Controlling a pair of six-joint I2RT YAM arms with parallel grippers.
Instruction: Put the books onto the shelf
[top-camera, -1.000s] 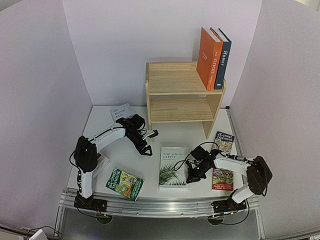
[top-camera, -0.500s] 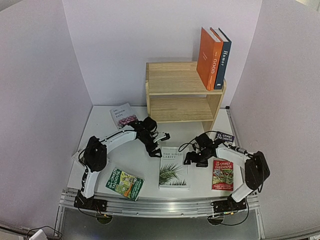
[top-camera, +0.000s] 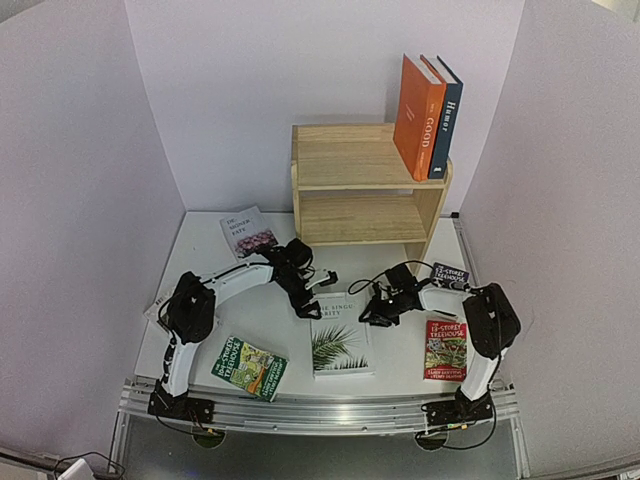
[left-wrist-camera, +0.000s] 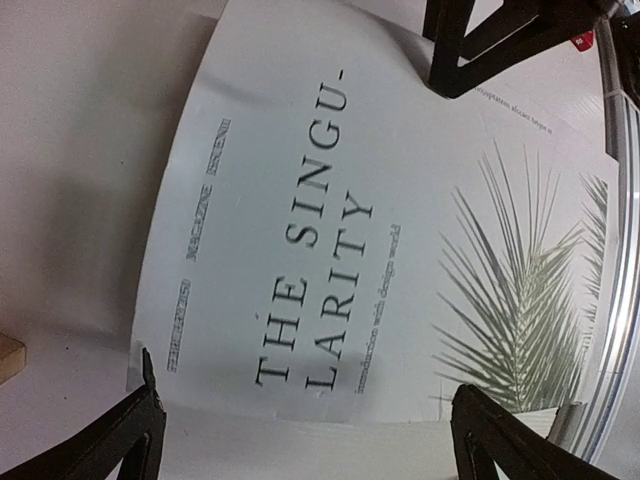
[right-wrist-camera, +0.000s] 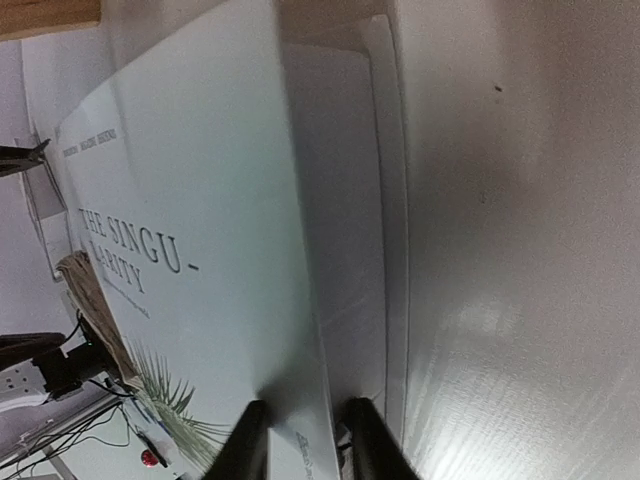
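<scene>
The white palm-leaf book (top-camera: 338, 338) lies flat on the table, slightly skewed. My right gripper (top-camera: 373, 312) is at its right edge, and in the right wrist view the gripper (right-wrist-camera: 307, 410) is shut on the lifted cover edge of the palm-leaf book (right-wrist-camera: 190, 200). My left gripper (top-camera: 316, 292) hovers open over the book's top left corner, and in the left wrist view its jaws (left-wrist-camera: 312, 440) stand wide over the cover (left-wrist-camera: 330, 200). The orange "GOOD" book (top-camera: 418, 115) and the dark blue "Humor" book (top-camera: 447, 115) stand upright on top of the wooden shelf (top-camera: 355, 185).
A pink-flowers book (top-camera: 247, 232) lies at the back left. A green Treehouse paperback (top-camera: 249, 367) lies front left, a red one (top-camera: 445, 350) front right, and a dark one (top-camera: 449, 276) by the shelf's right leg. White walls enclose three sides.
My right gripper moved up and left from beside the red paperback to the palm-leaf book's right edge and closed on it. The left gripper swung right to the book's corner. The book shifted and skewed slightly.
</scene>
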